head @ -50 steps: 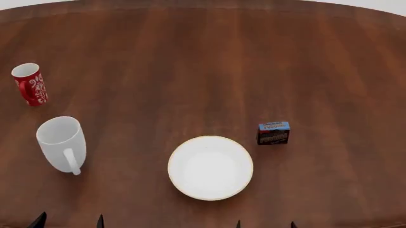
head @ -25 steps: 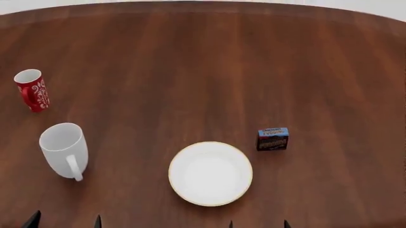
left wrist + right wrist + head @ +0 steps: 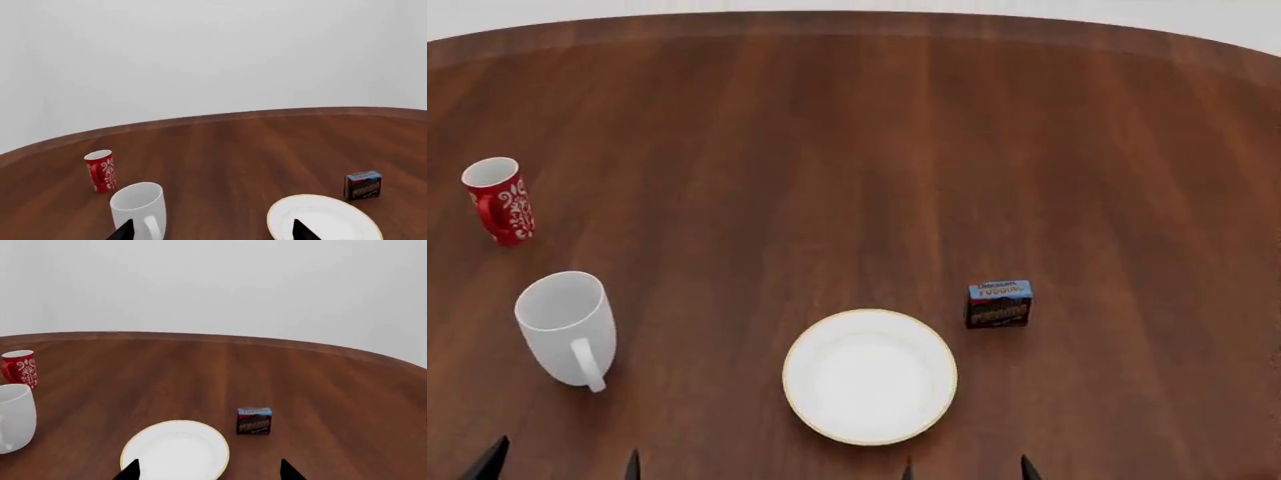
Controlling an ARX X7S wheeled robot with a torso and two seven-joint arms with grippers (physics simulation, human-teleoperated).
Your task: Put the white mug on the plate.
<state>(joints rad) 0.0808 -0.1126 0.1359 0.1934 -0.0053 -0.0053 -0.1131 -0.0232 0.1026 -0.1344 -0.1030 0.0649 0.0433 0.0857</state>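
Everything has slid lower in the head view; the white mug (image 3: 565, 327) is seen upright, apart from the plate (image 3: 870, 376). Left gripper (image 3: 561, 468) and right gripper (image 3: 966, 470) are held spread, nothing gripped.

White mug (image 3: 565, 326) upright on table, handle toward robot; plate (image 3: 870, 376) well apart, at its right.

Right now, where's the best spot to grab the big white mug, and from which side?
Probably the left gripper, the nearer one, closing across the white mug body from the near side. It stands upright, mouth open, and its handle points toward the robot, so offset slightly to clear it.
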